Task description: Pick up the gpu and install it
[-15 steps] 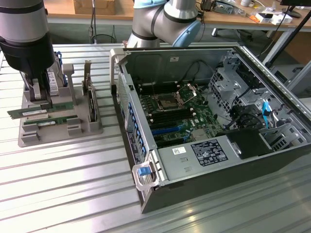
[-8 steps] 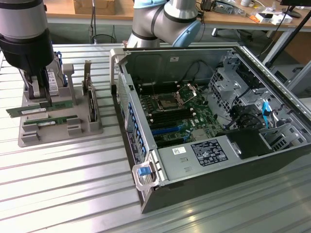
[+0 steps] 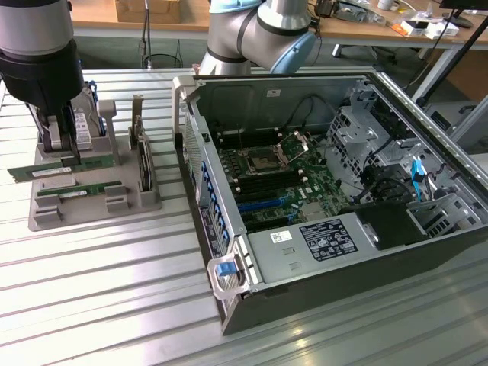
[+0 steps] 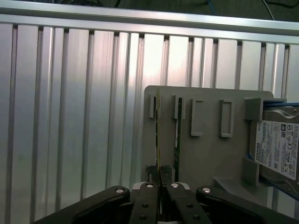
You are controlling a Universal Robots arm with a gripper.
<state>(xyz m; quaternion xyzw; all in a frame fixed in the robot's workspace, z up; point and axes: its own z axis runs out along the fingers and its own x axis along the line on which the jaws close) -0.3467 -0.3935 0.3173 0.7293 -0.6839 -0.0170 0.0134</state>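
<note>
- The pincer [image 4: 158,173] is pinched in narrow on the RAM stick [image 4: 158,135], one finger on each face, so I'd call that a grip on the stick.
- The RAM stick stands on edge in its slots on the grey fixture [image 4: 205,158] and doesn't look lifted yet.
- In the exterior view, that fixture sits on the bench [image 3: 114,290] at about 9 o'clock from the open case [image 3: 229,229].
- A second green stick [image 4: 177,140] stands just beside the held one. I'd pull dead straight up out of the slots so nothing snags.
- I can't tell how far along the stick the grip sits. If it's off-centre the board could tip, so go slow.
- It's a thin board, so hold it firm but don't crush it, and keep it upright.
- The hard drive [image 4: 278,147] is at the far side of the fixture, well apart, so it's no worry.
</note>
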